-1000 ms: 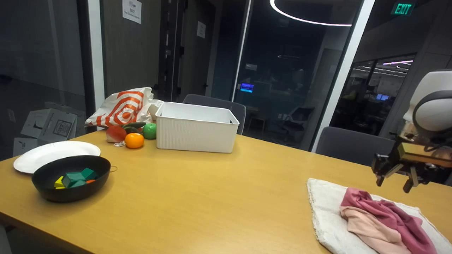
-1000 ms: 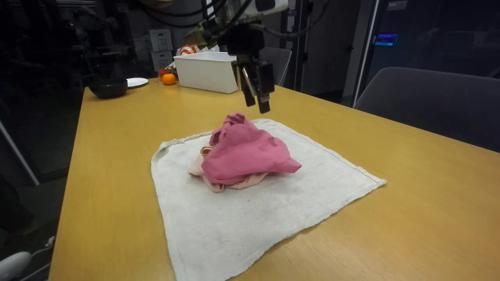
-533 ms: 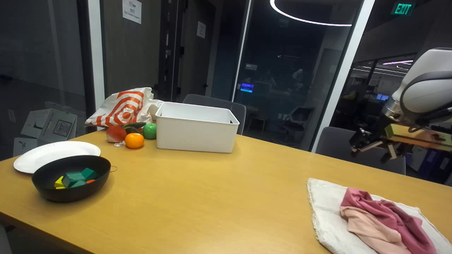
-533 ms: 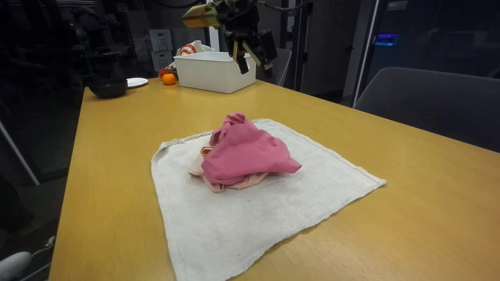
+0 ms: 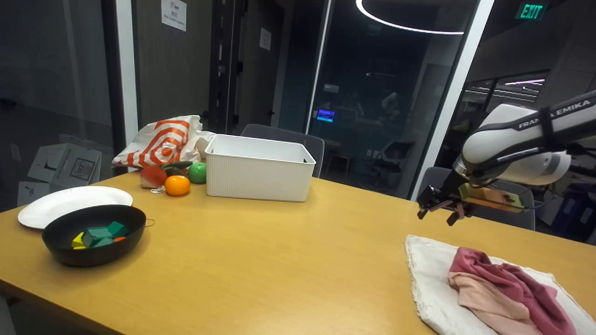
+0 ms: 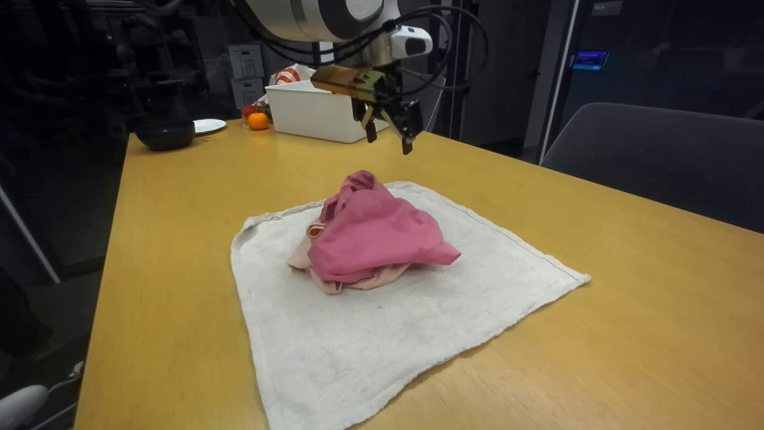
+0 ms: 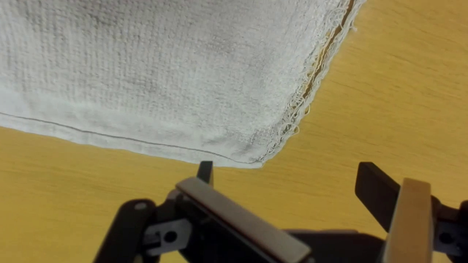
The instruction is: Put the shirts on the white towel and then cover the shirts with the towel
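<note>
Because the pink shirt (image 6: 379,236) rests partly over the peach shirt (image 5: 493,298) on the white towel (image 6: 382,352), we judge the first stage complete and the covering stage pending. The towel is spread on the table (image 6: 656,334); we cannot tell which of its sides is longer.

Taking the top of the wrist view as twelve o'clock, we find the towel's corner (image 7: 252,148) at ten o'clock from the midpoint of the gripper (image 7: 287,170). From that corner, the hem (image 7: 120,142) runs toward nine and the fringed edge (image 7: 298,91) toward one. The fingers (image 7: 376,193) are spread apart, grasp nothing, and face each other along a nine-to-three line. Both exterior views show them raised clear of the towel.

For the next move, we judge that the single arm (image 5: 493,139) should shift the gripper slightly toward ten, then lower it until the corner sits between the fingers. The fringed edge crosses the closing line, so it should pinch more readily than the hem.

In an exterior view, the white bin (image 5: 258,179) stands between nine and ten o'clock from the gripper and the black bowl (image 5: 93,253) at nine, both well apart from the towel.
</note>
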Robot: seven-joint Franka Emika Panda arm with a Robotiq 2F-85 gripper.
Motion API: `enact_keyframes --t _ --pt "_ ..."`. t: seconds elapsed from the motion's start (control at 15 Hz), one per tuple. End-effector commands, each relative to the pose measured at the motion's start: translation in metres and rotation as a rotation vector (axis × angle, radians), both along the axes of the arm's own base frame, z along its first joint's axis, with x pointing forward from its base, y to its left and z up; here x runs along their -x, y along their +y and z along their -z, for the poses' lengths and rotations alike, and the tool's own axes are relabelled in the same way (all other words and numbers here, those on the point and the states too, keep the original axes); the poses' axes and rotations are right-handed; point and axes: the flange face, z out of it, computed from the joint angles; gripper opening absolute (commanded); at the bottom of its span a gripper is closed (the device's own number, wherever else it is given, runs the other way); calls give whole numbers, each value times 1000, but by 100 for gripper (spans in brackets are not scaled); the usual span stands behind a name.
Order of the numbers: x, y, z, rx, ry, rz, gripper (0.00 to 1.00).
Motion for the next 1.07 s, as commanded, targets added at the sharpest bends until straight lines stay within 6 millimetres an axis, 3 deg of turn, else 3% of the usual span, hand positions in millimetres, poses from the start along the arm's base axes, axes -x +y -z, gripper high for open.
enact_keyframes --t 0.0,0.53,0.8,0.87,1.0 --pt "-37 0 25 0 28 -62 100" --pt "-73 -9 90 21 150 -96 100" --pt "-79 -16 104 41 186 -113 100" --pt "-79 -16 101 30 187 -121 75" --pt "-81 -15 94 22 179 -126 68"
